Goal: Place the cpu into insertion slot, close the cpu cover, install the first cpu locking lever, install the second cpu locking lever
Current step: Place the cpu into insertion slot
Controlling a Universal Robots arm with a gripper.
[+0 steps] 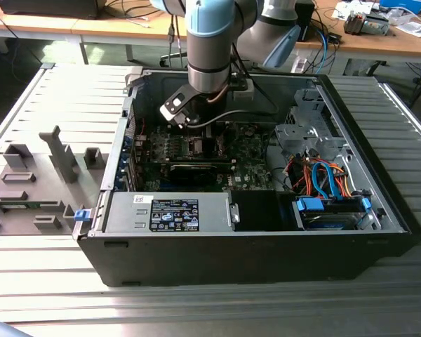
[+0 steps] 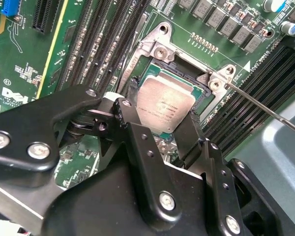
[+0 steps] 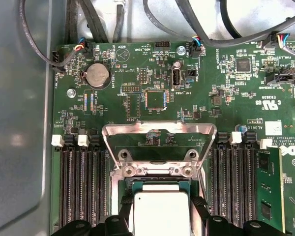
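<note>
In the exterior view, grey plastic holders (image 1: 59,151) sit on the slatted table (image 1: 28,98) at the exterior view's left. Next comes the open computer case (image 1: 217,253), with the gripper (image 1: 189,125) reaching down inside it to the green board. In the second wrist view, the two black fingers (image 2: 123,110) press on two sides of the cpu (image 2: 164,105) — it is right over the insertion slot (image 2: 184,63). A thin metal lever (image 2: 265,105) sticks out beside the slot. In the first wrist view, the cpu cover (image 3: 160,130) stands up — open.
</note>
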